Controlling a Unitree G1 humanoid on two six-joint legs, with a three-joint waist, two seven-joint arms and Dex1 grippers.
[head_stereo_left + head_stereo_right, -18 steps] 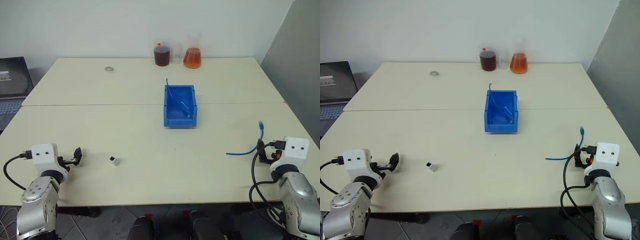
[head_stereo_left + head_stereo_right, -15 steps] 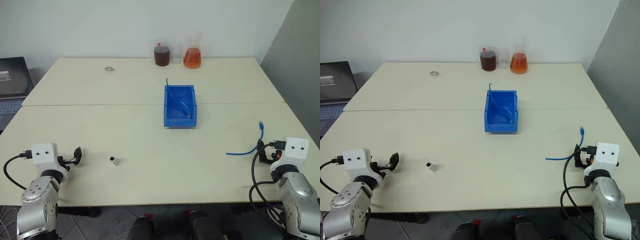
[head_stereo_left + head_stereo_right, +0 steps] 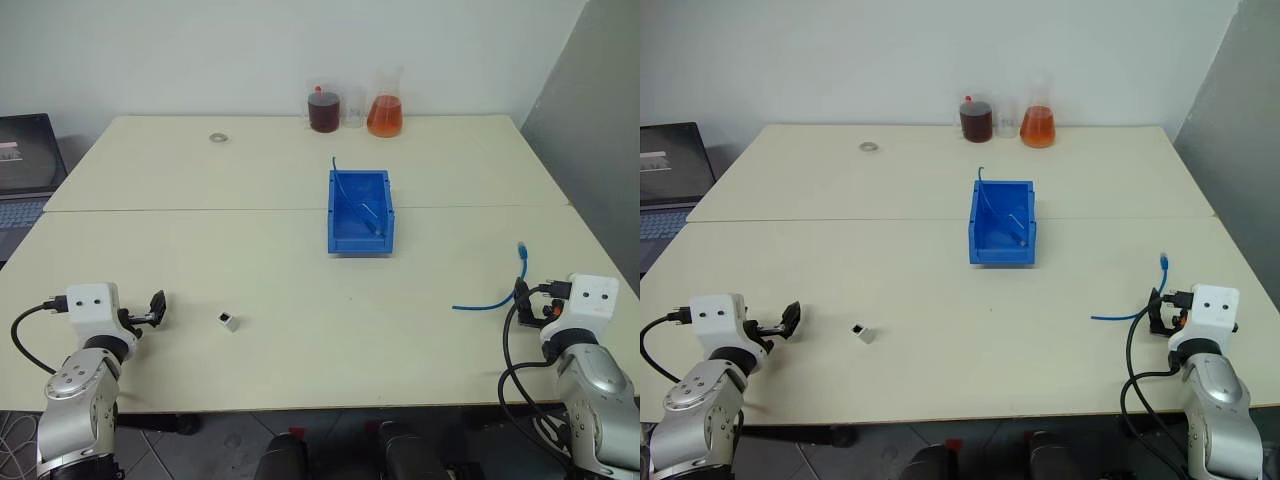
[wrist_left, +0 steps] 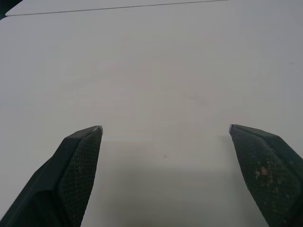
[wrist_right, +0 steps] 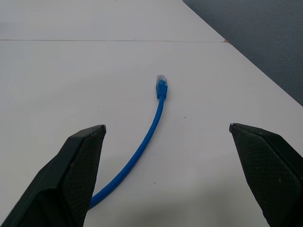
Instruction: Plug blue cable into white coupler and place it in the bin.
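A smooth, matte cream desk (image 3: pixel 300 300), made of two slabs meeting at a thin seam, is seen from above. The bin (image 3: pixel 360 211), a rectangular bright-blue plastic tray with sloped walls and an open top, is set near the desk's middle, across the seam; a thin blue strand (image 3: pixel 336 172) is seen poking over its far rim and something slim is leaned inside it. The white coupler (image 3: pixel 229 321), a tiny boxy plastic block with a dark face, is placed alone on the near left part of the desk, well apart from the bin. The blue cable (image 5: pixel 142 151), thin, round and glossy, is laid in a loose curve on the near right part of the desk, its small clear plug (image 5: pixel 162 80) at the far end, flat on the surface. The left gripper (image 4: pixel 165 130) is held spread wide over bare desk with nothing grasped; its black fingers (image 4: pixel 78 165) are wedge-shaped with a fine cross-hatched texture. The right gripper (image 5: pixel 166 128) is likewise released and empty, with the cable lying between and ahead of its fingers, untouched. At the far edge, glass flasks (image 3: pixel 384 105) with orange and dark-red liquid are grouped, a small ring (image 3: pixel 217 137) is laid flat, and a laptop (image 3: pixel 25 165) is seen at the left.
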